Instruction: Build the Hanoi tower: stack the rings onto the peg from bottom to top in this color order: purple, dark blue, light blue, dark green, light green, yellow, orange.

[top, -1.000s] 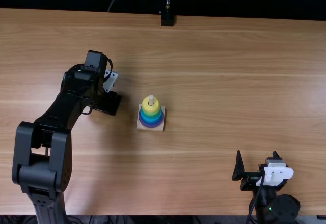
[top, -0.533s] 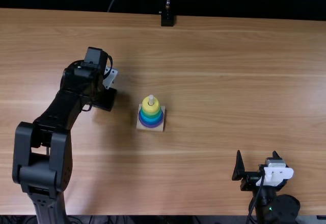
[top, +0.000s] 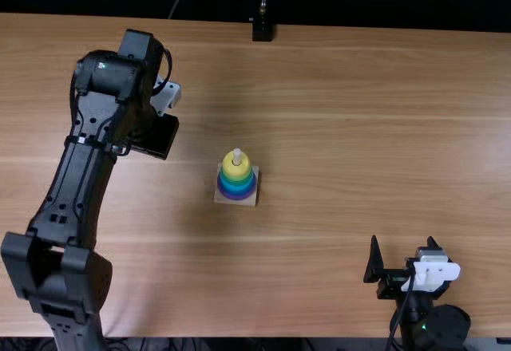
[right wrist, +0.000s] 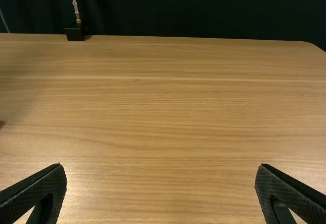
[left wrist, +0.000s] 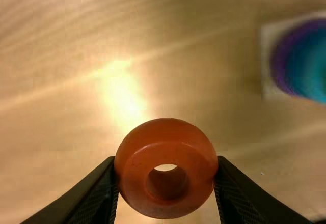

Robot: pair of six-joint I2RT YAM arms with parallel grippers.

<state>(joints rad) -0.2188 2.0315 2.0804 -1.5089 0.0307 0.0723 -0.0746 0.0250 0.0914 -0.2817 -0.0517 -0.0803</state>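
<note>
- Tower [top: 236, 182] stands upright on its square base [top: 251, 200], left of the desk's [top: 343, 120] middle; yellow ring [top: 230, 165] uppermost, tip of peg [top: 237, 155] poking out above.
- Orange ring [left wrist: 133, 168] is well apart from the tower, over bare desk; left tool [left wrist: 166, 168] is clamped on its two sides, hole facing the wrist camera.
- Key relation: from the left tool, the tower lies rightward and somewhat toward the near edge. Peg's long axis is vertical, so the ring's hole probably wants lining up over it, then straight down.
- Left arm [top: 76, 179] is nearer. Right tool [right wrist: 161, 169] rests by the near edge, right side, fingers wide apart, holding nothing.
- Against the earlier frames: left arm's wrist has shifted toward the far left, away from the tower, forearm more outstretched. Tower and right arm unchanged.
- Judgement: last ring; an off-centre drop could catch the peg tip.
</note>
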